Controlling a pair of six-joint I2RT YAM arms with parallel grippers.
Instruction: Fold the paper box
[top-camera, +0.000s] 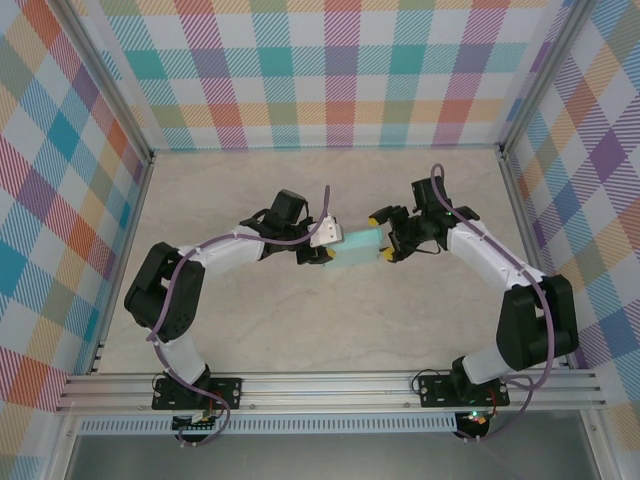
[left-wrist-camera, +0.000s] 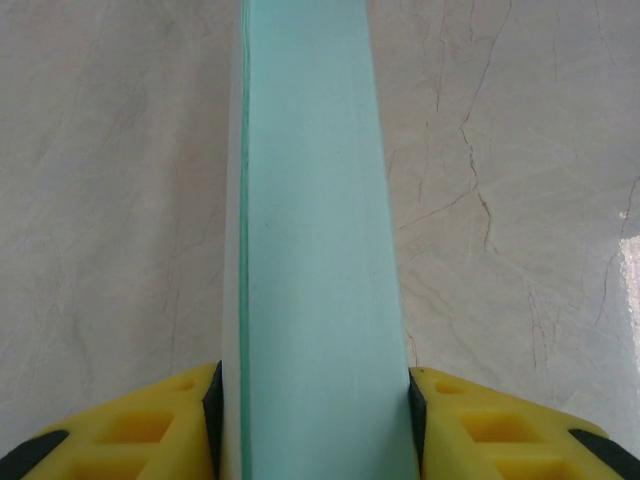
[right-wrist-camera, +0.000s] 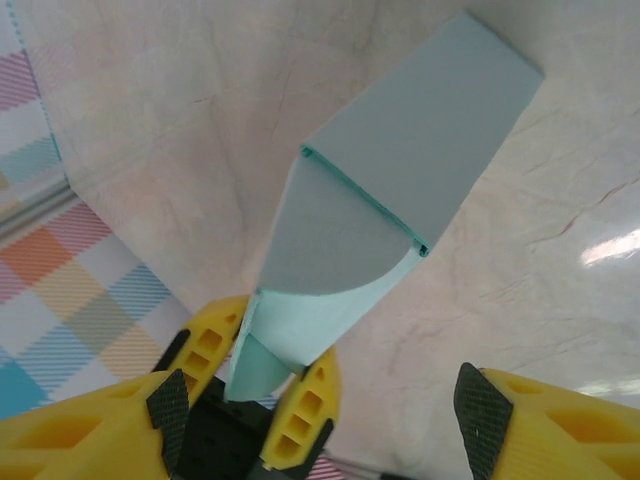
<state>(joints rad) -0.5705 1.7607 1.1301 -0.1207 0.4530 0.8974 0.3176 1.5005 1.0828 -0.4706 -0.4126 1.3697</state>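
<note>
Left gripper (left-wrist-camera: 315, 405) clamped on paper box (left-wrist-camera: 310, 200), pads (left-wrist-camera: 212, 408) squeezing both side walls. Right gripper (right-wrist-camera: 326, 415) spread wide, holding nothing. Box sits over middle of tabletop (top-camera: 300, 330) between both grippers, it's lifted. Thin card imo: light, crushes easy, kinda slick, so pinch gently near creases. Right wrist cam catches rounded flap (right-wrist-camera: 320, 250) hanging untucked at box's end. Left wrist cam gives long plain face plus grip line instead.

The paper box (top-camera: 358, 246) (left-wrist-camera: 315, 250) (right-wrist-camera: 400, 190), plain pale mint-turquoise thin card, is folded into a slim, flat-sided rectangular sleeve at the middle of the table, its long axis running left to right, with one end open and a rounded flap sticking out of it.
</note>
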